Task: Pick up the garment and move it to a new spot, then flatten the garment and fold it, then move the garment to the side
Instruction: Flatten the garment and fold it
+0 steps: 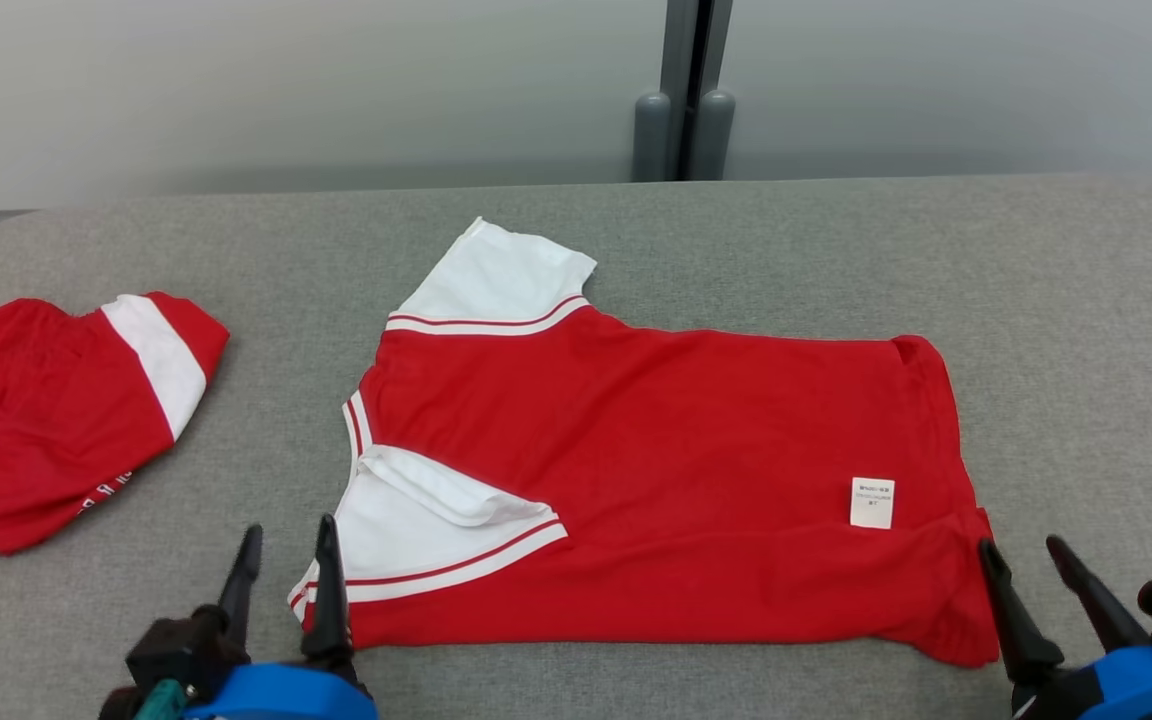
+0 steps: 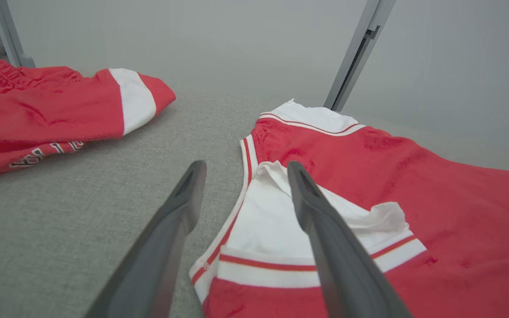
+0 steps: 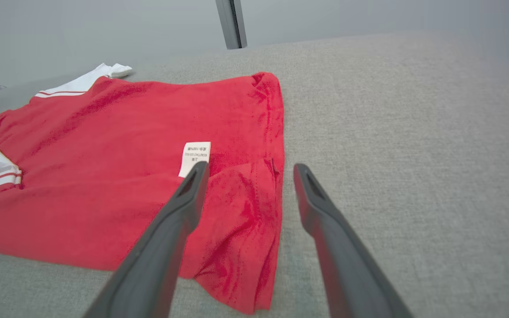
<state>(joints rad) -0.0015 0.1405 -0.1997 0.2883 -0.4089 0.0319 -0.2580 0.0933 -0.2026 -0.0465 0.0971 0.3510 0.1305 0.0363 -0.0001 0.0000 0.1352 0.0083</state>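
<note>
Far L of the desk, a second red garment w/ a white band lies bunched, partly cut off by the head view's edge; white lettering runs along its near hem; bare grey fabric lies btwn it & the garment, well apart. L gripper sits at the desk's near edge, lower L; its fingers stand apart, gripping nothing; in the L wrist view one lies over bare desk, the other crosses in front of the near sleeve; can't tell if it touches the cloth. The garment, a red shirt w/ white sleeves & red-white trim, lies spread flat nr the desk's centre, neck end L, hem R; the far sleeve sticks out toward the wall; the near sleeve is folded in over the body, its top edge rumpled. A small white label sits on the red cloth nr the hem. The hem's near corner is wrinkled & bunched. R gripper sits lower R, just beside that corner; both of its long dark prongs are spread apart too, holding nothing; in the R wrist view one lines up over the cloth below the label, the other over bare desk. Behind the desk a grey post stands against a pale wall.
</note>
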